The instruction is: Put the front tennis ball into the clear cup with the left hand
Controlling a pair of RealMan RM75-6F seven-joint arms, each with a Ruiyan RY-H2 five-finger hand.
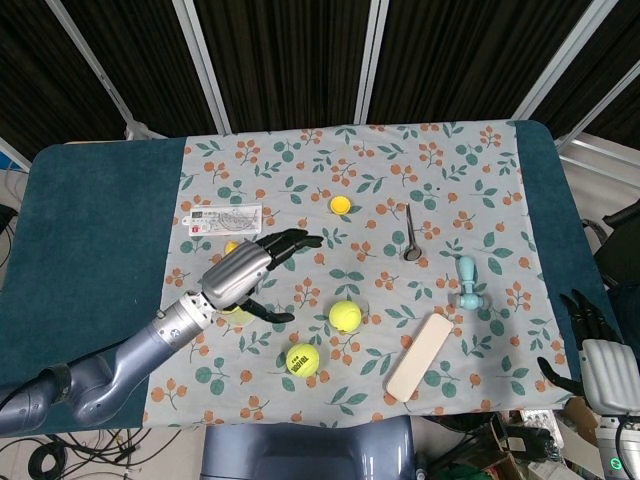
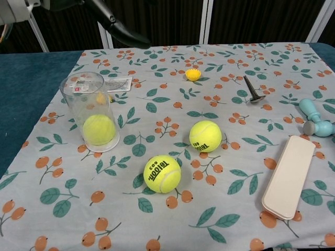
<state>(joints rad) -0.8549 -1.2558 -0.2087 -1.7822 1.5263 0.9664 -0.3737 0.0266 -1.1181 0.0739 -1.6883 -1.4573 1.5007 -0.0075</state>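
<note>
The front tennis ball [image 1: 302, 360] [image 2: 162, 173] lies on the floral cloth near the table's front edge. A second ball [image 1: 345, 316] [image 2: 205, 136] sits behind it to the right. The clear cup [image 2: 90, 111] stands upright at the left with a third yellow ball inside it. In the head view my left hand [image 1: 250, 272] hovers over the cup and hides most of it, fingers spread, holding nothing. In the chest view only the hand's pale wrist and a dark finger [image 2: 118, 29] show at the top left. My right hand [image 1: 592, 345] rests off the table's right edge, fingers apart and empty.
A cream flat case [image 1: 420, 354] [image 2: 289, 175] lies at the front right. A light blue handle tool [image 1: 467, 284], a small metal tool [image 1: 411, 235], a yellow cap [image 1: 341, 206] and a printed card [image 1: 222, 218] lie further back.
</note>
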